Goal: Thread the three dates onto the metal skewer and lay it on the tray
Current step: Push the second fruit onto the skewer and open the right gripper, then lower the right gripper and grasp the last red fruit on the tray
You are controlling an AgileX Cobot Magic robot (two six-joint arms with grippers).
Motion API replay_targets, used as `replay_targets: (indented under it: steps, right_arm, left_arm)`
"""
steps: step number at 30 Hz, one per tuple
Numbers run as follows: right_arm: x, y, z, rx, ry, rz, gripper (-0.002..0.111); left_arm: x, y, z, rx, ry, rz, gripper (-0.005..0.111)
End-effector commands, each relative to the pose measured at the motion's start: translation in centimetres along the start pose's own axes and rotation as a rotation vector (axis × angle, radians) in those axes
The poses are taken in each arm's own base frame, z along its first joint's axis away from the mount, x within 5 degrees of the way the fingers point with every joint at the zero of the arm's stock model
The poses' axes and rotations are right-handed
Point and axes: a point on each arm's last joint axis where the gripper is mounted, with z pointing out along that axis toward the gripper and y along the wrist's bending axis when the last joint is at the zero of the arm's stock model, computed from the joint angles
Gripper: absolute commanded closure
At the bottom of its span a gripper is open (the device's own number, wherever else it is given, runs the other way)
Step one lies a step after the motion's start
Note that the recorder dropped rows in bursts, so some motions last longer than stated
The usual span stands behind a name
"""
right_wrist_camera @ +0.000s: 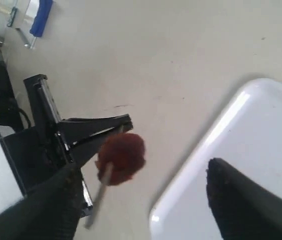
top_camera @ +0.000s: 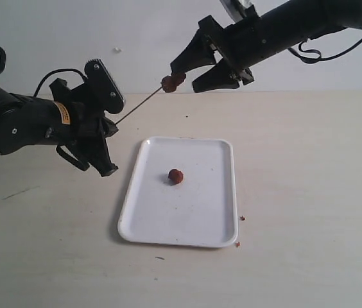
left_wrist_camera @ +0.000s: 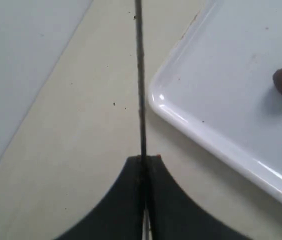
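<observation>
While the L arm reaches in from the left, wrist rolled on its side, the left gripper (top_camera: 112,125) is clamped tight on the metal skewer (top_camera: 139,104). The rod slants up and to the right, clear of the table (top_camera: 309,192). Two dates (top_camera: 173,82) seem to sit pressed together at its raised tip; the R wrist view shows just one lump. The R arm comes in from the upper right, angled down-left. The right gripper (top_camera: 183,79) has its jaws spread wide either side of that fruit, apparently not touching it. A third date (top_camera: 176,176) lies loose approx. mid tray (top_camera: 136,221), below the skewer tip.
</observation>
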Motion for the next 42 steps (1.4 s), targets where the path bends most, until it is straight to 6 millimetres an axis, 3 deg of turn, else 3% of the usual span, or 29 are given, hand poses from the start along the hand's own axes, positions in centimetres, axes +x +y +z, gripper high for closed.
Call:
replay_targets:
  steps: [1, 7, 11, 16, 26, 31, 42]
  right_arm:
    - [-0.2, -1.4, -2.2, 0.049, -0.021, -0.006, 0.040]
    - [0.5, -1.2, -4.1, 0.267, 0.085, -0.133, 0.042]
    - [0.9, 0.3, -3.5, 0.365, 0.168, -0.231, 0.046]
    - [2.1, 2.2, 0.8, 0.489, 0.342, -0.396, 0.046]
    - [5.5, 5.6, 11.2, 0.699, 0.518, -0.632, 0.046]
    - [6.5, 4.7, 14.2, 0.788, 0.526, -0.639, 0.046]
    - [7.5, 0.9, 17.4, 0.806, 0.504, -0.597, 0.046]
  left_arm:
    - [0.0, -0.1, 0.1, 0.005, 0.004, -0.018, 0.107]
    - [0.5, 1.7, -0.1, 0.010, 0.127, -0.149, 0.107]
    - [0.6, 3.5, -0.7, 0.012, 0.265, -0.292, 0.107]
    - [0.7, 4.3, -1.5, 0.023, 0.405, -0.405, 0.107]
    - [1.0, 4.5, -1.6, 0.007, 0.424, -0.486, 0.107]
    - [1.2, 4.5, -1.7, 0.009, 0.441, -0.491, 0.107]
    - [1.2, 4.5, -1.7, 0.010, 0.445, -0.491, 0.107]
